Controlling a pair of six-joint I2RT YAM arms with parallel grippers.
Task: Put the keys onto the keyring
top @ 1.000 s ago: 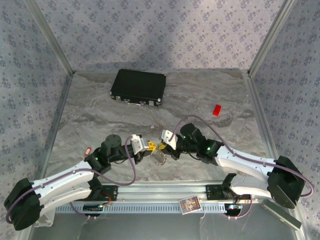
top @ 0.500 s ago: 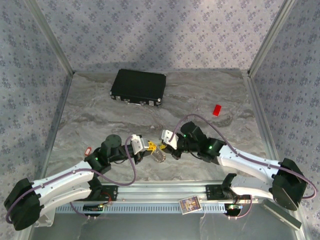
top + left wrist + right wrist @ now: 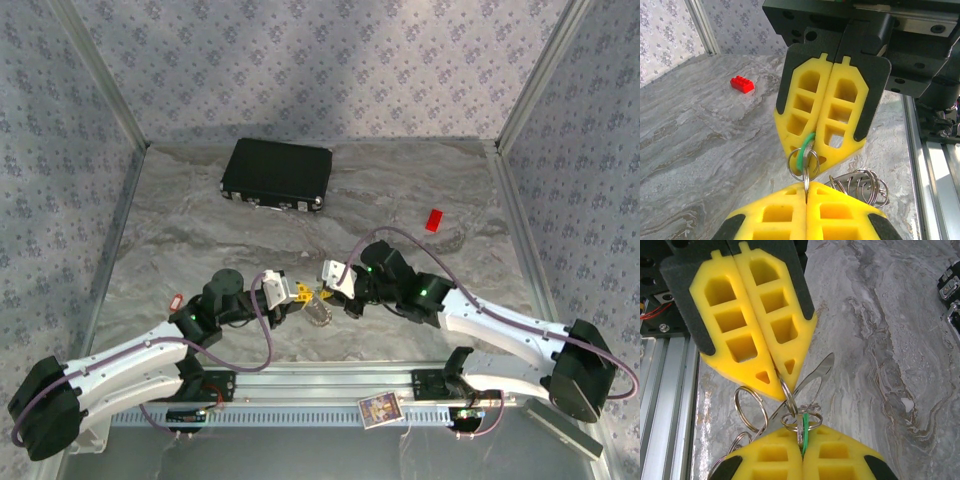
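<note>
My two grippers meet tip to tip low over the table's front middle. The left gripper (image 3: 300, 292) (image 3: 806, 187) is shut on one thin split ring of the keyring (image 3: 318, 313) (image 3: 860, 184) (image 3: 747, 407), a silver clip carrying several rings that hangs below the fingertips. Shut on the green key (image 3: 808, 144) (image 3: 802, 432), the right gripper (image 3: 326, 291) (image 3: 802, 436) holds the key's small silver ring (image 3: 801, 420) against the ring in the left fingers. Another of the keys, red and white (image 3: 177, 298), lies on the table at the far left.
A black case (image 3: 277, 174) lies at the back left. A red block (image 3: 433, 220) (image 3: 742, 84) sits at the right rear. The metal rail (image 3: 320, 385) runs along the near edge, and the enclosure walls stand on both sides.
The right arm's forearm has shifted slightly right and its jaws have tightened a little on the green key. The left arm is still.
</note>
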